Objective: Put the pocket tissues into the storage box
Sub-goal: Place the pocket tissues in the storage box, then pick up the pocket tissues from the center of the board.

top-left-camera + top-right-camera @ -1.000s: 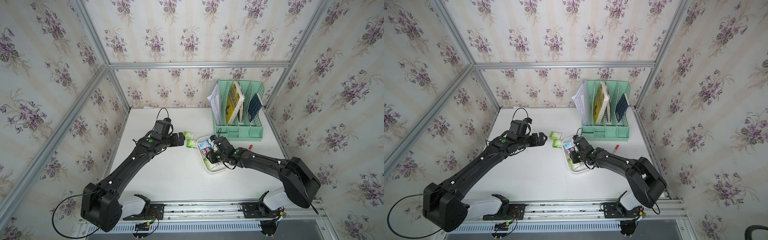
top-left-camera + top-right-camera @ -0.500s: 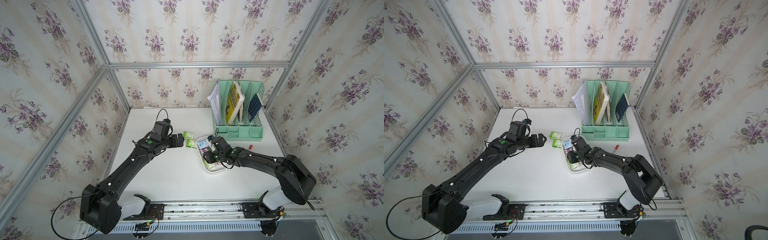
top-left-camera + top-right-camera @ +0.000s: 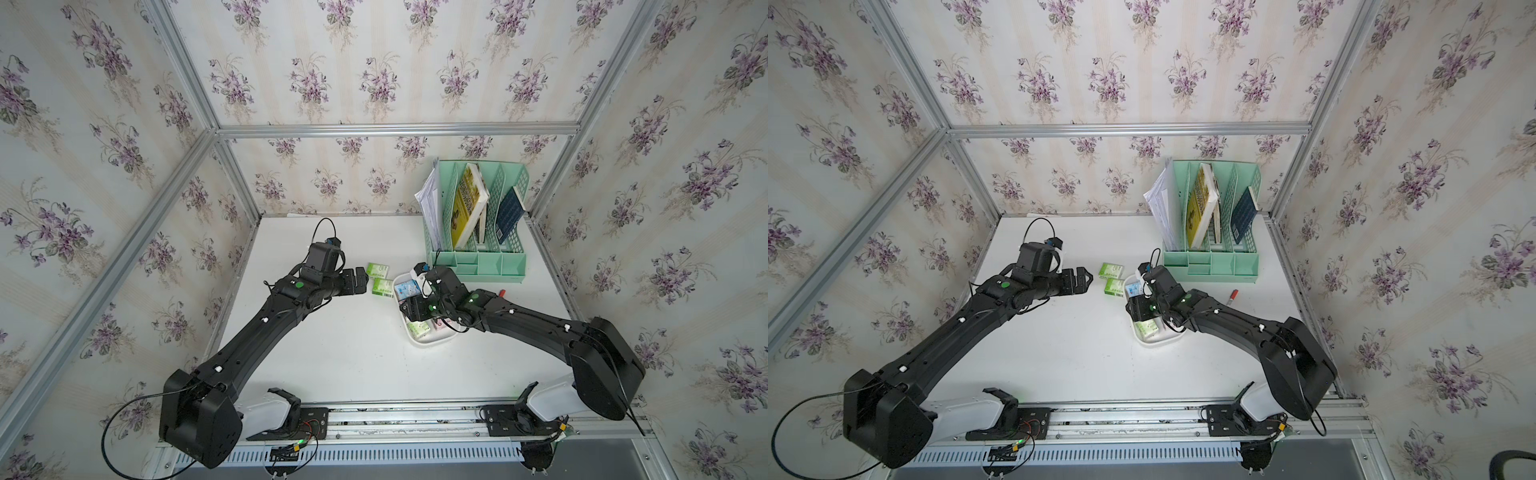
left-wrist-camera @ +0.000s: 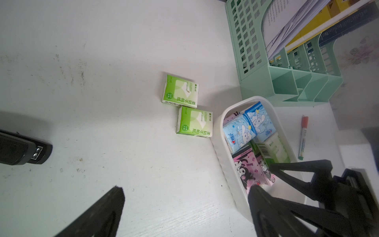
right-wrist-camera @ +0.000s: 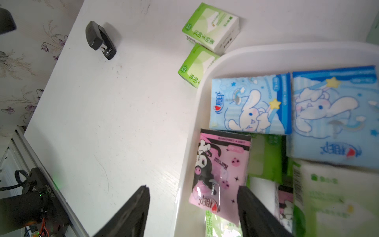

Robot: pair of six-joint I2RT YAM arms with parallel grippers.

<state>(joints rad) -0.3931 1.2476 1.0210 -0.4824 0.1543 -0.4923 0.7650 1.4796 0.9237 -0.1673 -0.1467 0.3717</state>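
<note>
Right gripper [image 5: 193, 187], just opened, released a pink soft tissue pack [image 5: 220, 170] into the white plastic tub [image 5: 185, 160]; two green-white packs [image 4: 194, 123] remained, ten o'clock.

Robot test cell, dressed as a home study corner. A bare aluminium frame [image 3: 395, 129] carries flat panels of floral wallpaper [image 3: 374, 62]. On the white surface [image 3: 353, 357] are desk things: a mint file organizer [image 3: 478, 262] with books and papers, a black stapler [image 5: 100, 41] and a marker pen [image 4: 303, 137]. Two black robot arms are bolted to a metal rail [image 3: 415, 415] along the front edge.
</note>
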